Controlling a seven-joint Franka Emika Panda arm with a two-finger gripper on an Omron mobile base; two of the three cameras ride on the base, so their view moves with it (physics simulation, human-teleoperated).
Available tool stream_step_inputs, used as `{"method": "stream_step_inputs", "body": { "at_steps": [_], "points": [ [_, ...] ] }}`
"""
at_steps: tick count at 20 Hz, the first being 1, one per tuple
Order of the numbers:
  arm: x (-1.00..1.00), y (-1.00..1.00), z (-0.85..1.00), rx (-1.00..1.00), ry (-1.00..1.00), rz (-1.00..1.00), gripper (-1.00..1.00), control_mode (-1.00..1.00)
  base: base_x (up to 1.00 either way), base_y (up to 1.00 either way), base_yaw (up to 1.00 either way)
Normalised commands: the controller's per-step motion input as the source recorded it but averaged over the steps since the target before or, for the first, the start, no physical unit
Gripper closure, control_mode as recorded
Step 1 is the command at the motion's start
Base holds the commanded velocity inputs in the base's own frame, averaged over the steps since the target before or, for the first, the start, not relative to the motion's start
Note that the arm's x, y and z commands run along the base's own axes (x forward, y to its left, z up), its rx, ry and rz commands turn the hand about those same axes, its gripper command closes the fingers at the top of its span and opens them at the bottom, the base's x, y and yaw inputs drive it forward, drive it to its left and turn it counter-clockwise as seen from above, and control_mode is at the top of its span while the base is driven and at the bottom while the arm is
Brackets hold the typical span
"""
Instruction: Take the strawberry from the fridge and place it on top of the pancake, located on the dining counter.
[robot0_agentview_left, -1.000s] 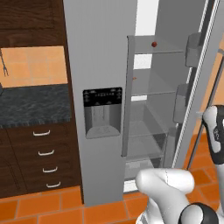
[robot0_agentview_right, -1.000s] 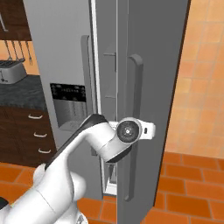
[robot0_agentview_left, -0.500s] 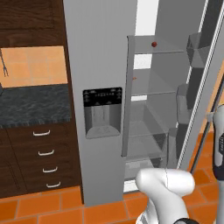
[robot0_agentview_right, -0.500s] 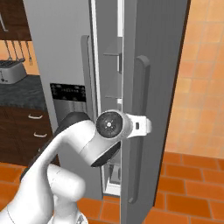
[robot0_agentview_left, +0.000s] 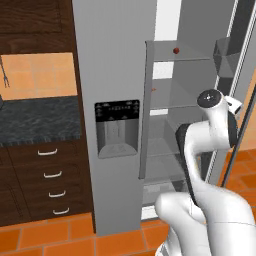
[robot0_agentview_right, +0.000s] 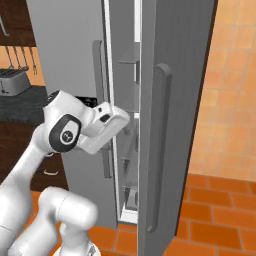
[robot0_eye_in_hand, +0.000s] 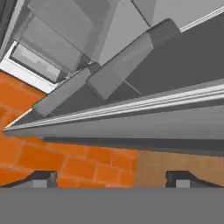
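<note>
Orange tile floor and dark wood drawer cabinets under a black speckled wall counter frame the tall grey side-by-side fridge; its right door is swung open, with the long vertical handle facing the right base camera. Tiny dark red roundish strawberry sits on the top glass shelf, toward the back, well apart from the hand. Small orange-brown item on the shelf below, at the left edge (not the target).

Gripper is released; both dark finger tips stand wide with nothing between them; the hand view looks along the open door's edge and down at the tiles. White arm's wrist hangs beside the door bins, lower than the berry shelf.

Risks from here, as I read it:
- reach has to go up and inward past the door bins; wrist or elbow could clip the door or the shelf lip;
- door is not held, so a knock could swing it into the arm;
- berry is tiny and round; a wide, off-centre close could roll it deeper or off the shelf;
- grabbing the orange-brown item by mistake.
</note>
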Motion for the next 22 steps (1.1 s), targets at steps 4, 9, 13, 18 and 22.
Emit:
{"method": "stream_step_inputs", "body": {
  "at_steps": [4, 9, 13, 18, 22],
  "points": [
    [0.55, 0.04, -0.01, -0.68, 0.56, 0.06, -1.00, -1.00, 0.00, 0.00, 0.00],
    [0.60, -0.25, 0.00, -0.30, 0.46, 0.01, -1.00, -1.00, 0.00, 0.00, 0.00],
    [0.53, -0.43, 0.00, -0.10, 0.33, 0.03, -1.00, -1.00, 0.00, 0.00, 0.00],
    [0.43, -0.43, 0.00, -0.03, 0.27, 0.02, -1.00, -1.00, 0.00, 0.00, 0.00],
    [-0.04, -0.72, 0.00, 0.00, 0.12, 0.00, -1.00, -1.00, 0.00, 0.00, 0.00]
  ]
}}
